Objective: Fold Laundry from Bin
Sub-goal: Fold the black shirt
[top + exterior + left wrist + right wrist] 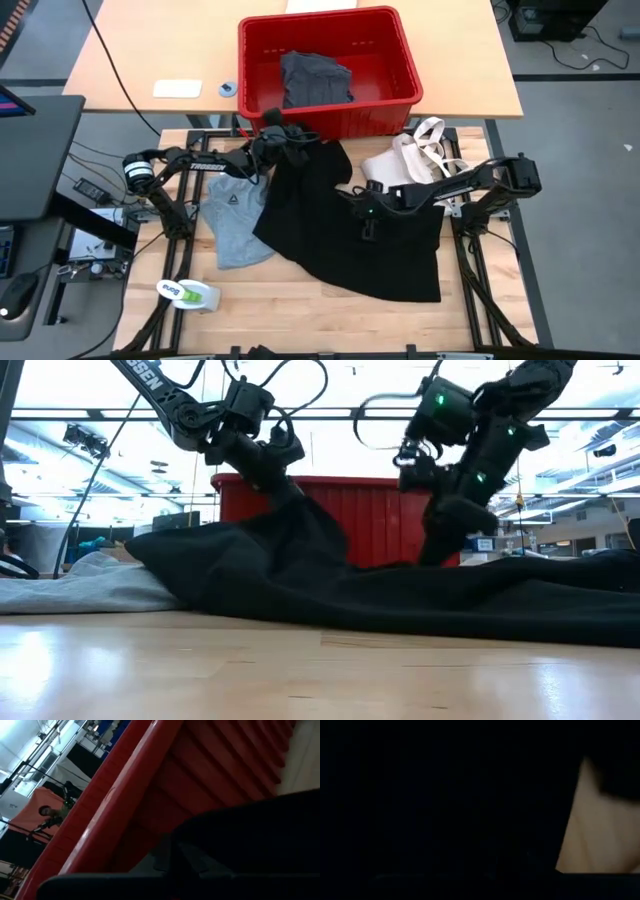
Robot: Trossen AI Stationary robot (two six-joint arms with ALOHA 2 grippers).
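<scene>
The left gripper (283,137) sits just below the red bin (400,95) in the upper middle of the high view, its fingers pinched shut on the top corner of the large black garment (330,215), which in the low view rises in a peak to the closed jaws at upper left centre (285,478). From there the left arm runs leftward across the high view, nearly level, to its shoulder at the left edge of the table (330,320); in the low view it slants down from the upper left. The right gripper (362,212) is at the centre of the high view, fingers closed tight and pressed down into the black cloth; the fabric fills its wrist view, so the fingers themselves are hidden. Its arm stretches rightward and slightly upward in the high view to an elbow at the right edge, and in the low view it drops steeply from the upper right onto the garment (445,535). The black garment spreads from the bin's front wall down to the lower right of the table. A light grey T-shirt (235,215) lies flat at its left, partly under it. Another dark grey garment (315,78) lies inside the bin. A cream tote bag (410,155) lies right of the black cloth.
</scene>
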